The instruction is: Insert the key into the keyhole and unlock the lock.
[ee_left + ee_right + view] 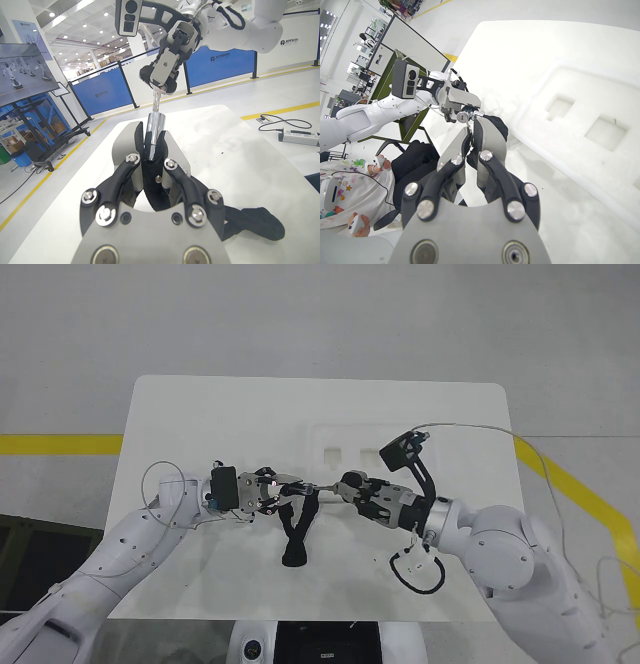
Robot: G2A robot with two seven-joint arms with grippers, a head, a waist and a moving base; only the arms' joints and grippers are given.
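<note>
The left gripper [152, 131] clamps the chrome lock cylinder [155, 122]; the right gripper [159, 86] pinches the key [156, 103], tip at its mouth. The right wrist view faces the keyhole [462, 116].

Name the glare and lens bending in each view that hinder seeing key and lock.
Left wrist view: ceiling lamps flare, the fence bows from the lens, the lock glints, but it and the key stand out. Right wrist view: the table is washed out white and the tray edges are faint. Top view: even light, no glare.
</note>
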